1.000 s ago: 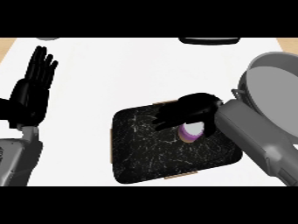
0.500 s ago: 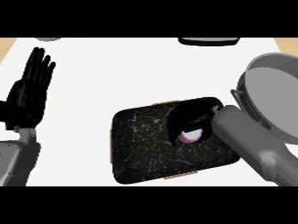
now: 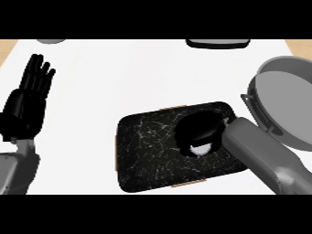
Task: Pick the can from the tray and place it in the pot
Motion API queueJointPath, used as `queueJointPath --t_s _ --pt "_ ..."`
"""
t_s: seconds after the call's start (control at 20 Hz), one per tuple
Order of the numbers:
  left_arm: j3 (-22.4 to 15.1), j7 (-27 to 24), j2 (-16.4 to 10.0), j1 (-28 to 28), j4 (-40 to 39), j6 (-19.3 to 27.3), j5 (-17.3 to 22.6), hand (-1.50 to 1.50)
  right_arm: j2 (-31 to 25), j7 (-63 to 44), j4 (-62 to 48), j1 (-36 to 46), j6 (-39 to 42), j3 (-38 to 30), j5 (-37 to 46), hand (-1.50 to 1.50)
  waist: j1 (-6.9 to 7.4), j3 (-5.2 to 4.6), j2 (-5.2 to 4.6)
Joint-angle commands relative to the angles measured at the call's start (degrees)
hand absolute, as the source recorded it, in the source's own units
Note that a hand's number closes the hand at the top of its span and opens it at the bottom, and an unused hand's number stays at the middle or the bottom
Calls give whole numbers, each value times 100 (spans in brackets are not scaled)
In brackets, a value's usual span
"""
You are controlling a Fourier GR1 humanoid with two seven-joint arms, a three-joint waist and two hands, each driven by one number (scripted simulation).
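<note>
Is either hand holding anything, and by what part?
The right hand curls over the can from above, hiding most of it; the left hand holds nothing.

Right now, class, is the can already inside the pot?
No, the can is on the tray, with the right robot hand curled over it, and the pot shows only its bare inside.

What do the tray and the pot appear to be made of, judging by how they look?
The tray looks like polished black stone, perhaps marble: thin white veins run across its dark surface. It could equally be a printed finish. The pot looks like plain grey metal with a matte finish: even colour, smooth wall, no pattern.
</note>
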State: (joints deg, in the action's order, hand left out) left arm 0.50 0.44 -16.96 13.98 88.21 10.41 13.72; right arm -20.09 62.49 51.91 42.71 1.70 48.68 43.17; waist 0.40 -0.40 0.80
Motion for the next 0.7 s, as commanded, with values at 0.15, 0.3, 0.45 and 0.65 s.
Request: queueJointPath --t_s 0.15,0.3,0.45,0.65 --pt "200 202 -147 207 -61 -169 30 0 -28 559 121 6 -94 -825 -317 150 -9 41 -90" --pt "91 147 -88 124 62 -101 18 0 210 -2571 -876 162 -327 -1872 -640 150 -39 36 -128" --pt "135 74 -51 53 34 -12 -14 0 -52 -3629 -1307 172 -607 -2482 -840 150 -255 5 -158" --pt "105 94 -24 19 5 -26 -6 0 24 -5288 -1671 536 -1382 -3236 -1008 150 -168 -5 -129"
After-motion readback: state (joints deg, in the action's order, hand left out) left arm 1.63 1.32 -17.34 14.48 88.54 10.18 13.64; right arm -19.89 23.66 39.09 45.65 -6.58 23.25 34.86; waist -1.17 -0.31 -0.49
